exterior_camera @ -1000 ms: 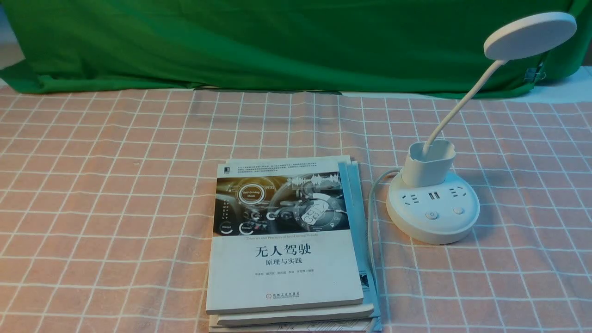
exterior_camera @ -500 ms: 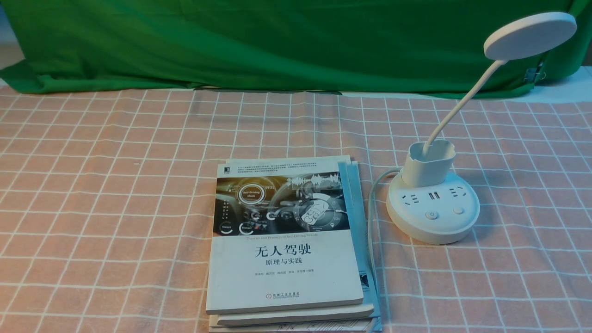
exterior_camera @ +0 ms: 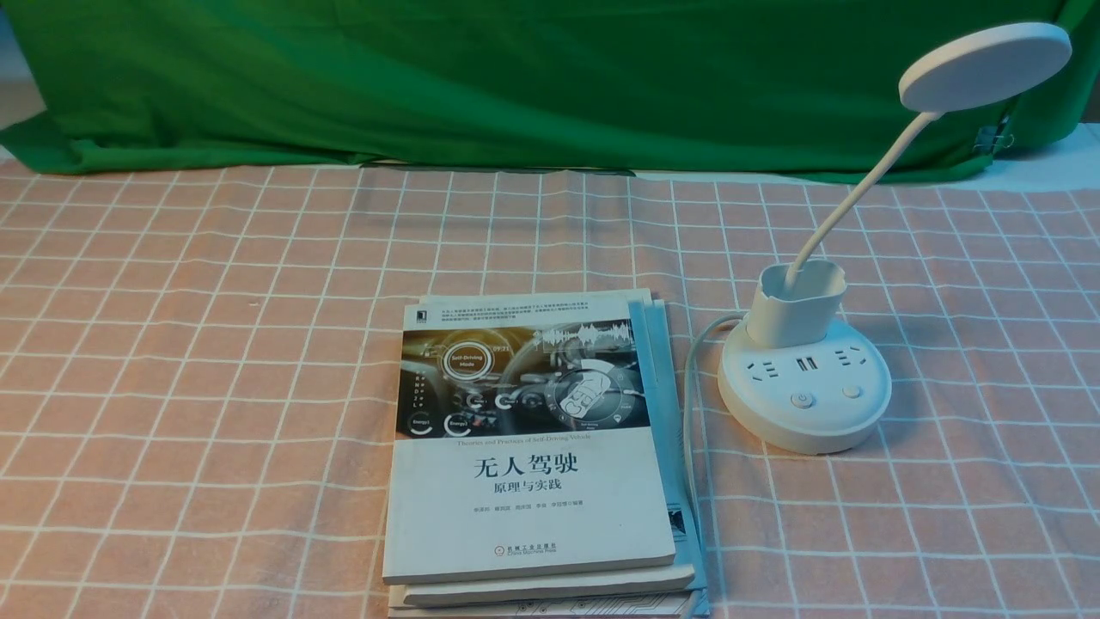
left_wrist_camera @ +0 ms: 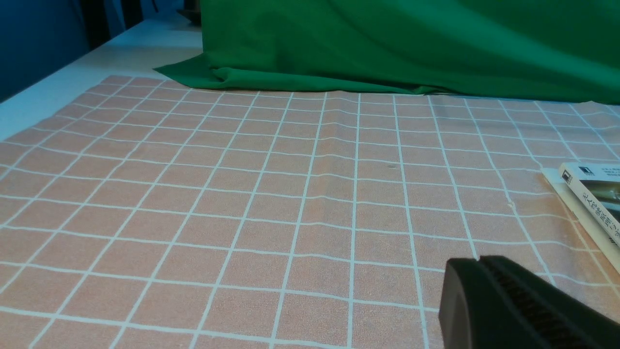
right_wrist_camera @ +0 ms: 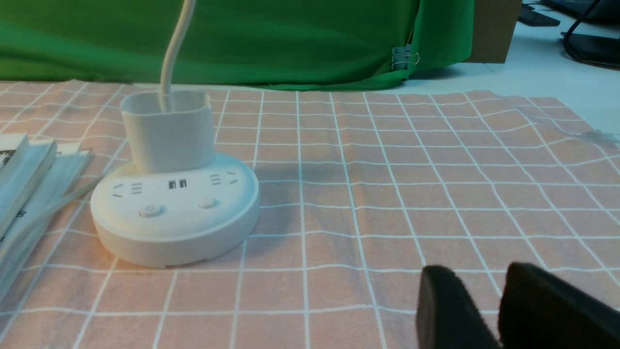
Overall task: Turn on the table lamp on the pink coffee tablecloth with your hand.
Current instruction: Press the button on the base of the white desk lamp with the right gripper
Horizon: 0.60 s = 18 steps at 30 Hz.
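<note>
Lamp [exterior_camera: 795, 309] location: on cloth [exterior_camera: 215, 344], at 3 o'clock of books [exterior_camera: 524, 481], just beside them, with cord [exterior_camera: 690, 413] lying between. Upright and unlit; head [exterior_camera: 984, 64] carried toward 1 o'clock on thin neck [exterior_camera: 859, 180].

Right hand [right_wrist_camera: 484, 277]: absent from front view, visible only to own wrist camera. Low over cloth, well apart from lamp. Fingers narrowly parted, grasping nothing.

Left hand [left_wrist_camera: 477, 261]: fingers pressed together, nothing between them. Low over bare cloth, books near.

Stage: approach to lamp not yet begun.

Handling, by judgement:
- Probably light, hollow plastic with a hard, smooth shell.
- Base [exterior_camera: 773, 425] broad and flat: likely steady under a downward press, liable to slide on cloth under a sideways push.
- Neck bendable: avoid contact, to prevent swinging of head.
- No grasp required.

Contact point: power-marked button [exterior_camera: 803, 401] at 7 o'clock on base top. Second, plain button [exterior_camera: 851, 391] at 5 o'clock. Function of each: not determinable; try the marked one first.

Procedure: bring right fingers together into one blunt tip. Descend straight onto button, press lightly, lift off. Keep clear of sockets and cup at 12 o'clock of buttons.
</note>
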### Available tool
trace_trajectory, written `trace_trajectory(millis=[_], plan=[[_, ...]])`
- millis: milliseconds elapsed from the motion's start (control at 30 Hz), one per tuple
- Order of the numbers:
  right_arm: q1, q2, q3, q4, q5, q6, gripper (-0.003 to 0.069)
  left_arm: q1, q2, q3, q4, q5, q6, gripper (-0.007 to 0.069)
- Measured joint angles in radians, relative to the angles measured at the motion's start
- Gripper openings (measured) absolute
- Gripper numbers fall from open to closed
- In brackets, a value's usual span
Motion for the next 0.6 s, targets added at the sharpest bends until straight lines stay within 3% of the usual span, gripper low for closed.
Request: trace_trajectory(millis=[600], plan=[[0.0, 0.0, 0.0, 0.004, 0.0, 0.029, 0.0238, 0.0, 0.0, 0.0, 0.005, 0.0, 0.0, 0.0021]])
